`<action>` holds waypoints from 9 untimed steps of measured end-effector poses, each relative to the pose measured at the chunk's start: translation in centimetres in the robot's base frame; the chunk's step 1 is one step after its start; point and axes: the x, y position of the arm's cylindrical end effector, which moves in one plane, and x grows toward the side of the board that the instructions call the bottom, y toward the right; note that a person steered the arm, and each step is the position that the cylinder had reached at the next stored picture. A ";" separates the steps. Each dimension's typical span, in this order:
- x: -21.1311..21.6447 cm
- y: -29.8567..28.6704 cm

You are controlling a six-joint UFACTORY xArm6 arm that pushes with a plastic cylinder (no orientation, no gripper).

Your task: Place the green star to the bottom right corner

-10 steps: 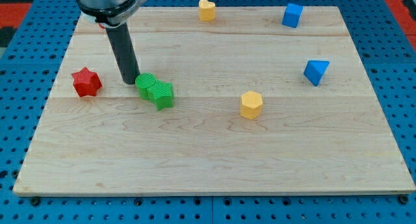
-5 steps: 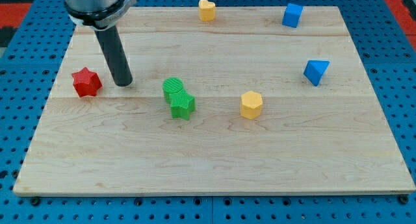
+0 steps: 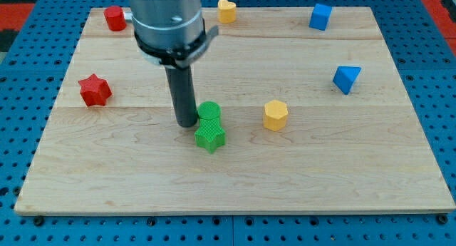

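Note:
The green star (image 3: 210,136) lies near the middle of the wooden board (image 3: 235,182), just below a green round block (image 3: 209,111) that touches it. My tip (image 3: 187,123) stands right at the left side of the two green blocks, against the round one and just up-left of the star. The board's bottom right corner is far off to the view's right and bottom.
A yellow hexagonal block (image 3: 275,115) sits to the right of the green pair. A red star (image 3: 94,90) is at the left, a red round block (image 3: 114,18) at top left, a yellow heart (image 3: 226,11) at top middle, a blue cube (image 3: 320,16) and a blue wedge (image 3: 346,79) at right.
My tip moved right from beside the red star to the green blocks. The green pair has shifted a little to the right and down, and the red round block at top left is uncovered.

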 end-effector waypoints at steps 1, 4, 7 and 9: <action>2.0 4.1; 0.5 10.0; 6.2 21.0; 0.8 25.8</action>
